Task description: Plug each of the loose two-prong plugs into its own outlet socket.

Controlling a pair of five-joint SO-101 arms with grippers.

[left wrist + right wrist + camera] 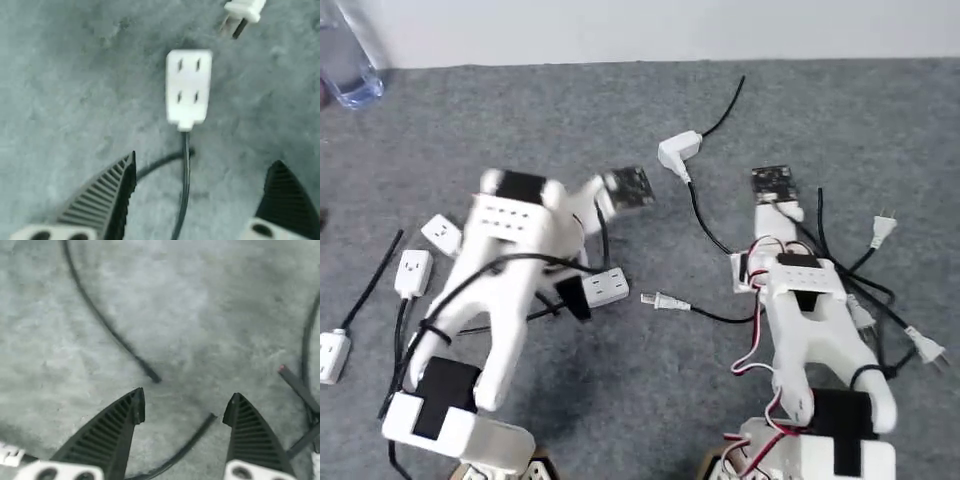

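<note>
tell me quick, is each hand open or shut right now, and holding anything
Left hand: open, holding nothing, with an outlet socket just beyond its fingertips.
Right hand: open, holding nothing.

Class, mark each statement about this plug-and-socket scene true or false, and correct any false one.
1. The left gripper is open and holds nothing. True.
2. The plug nearest the outlet block is pushed into it. False: it lies apart from it on the grey surface, prongs bare.
3. The outlet block shows two pairs of slots, both empty. True.
4. The right gripper is shut on a black cable. False: its fingers are open, and the cable lies on the surface.
</note>
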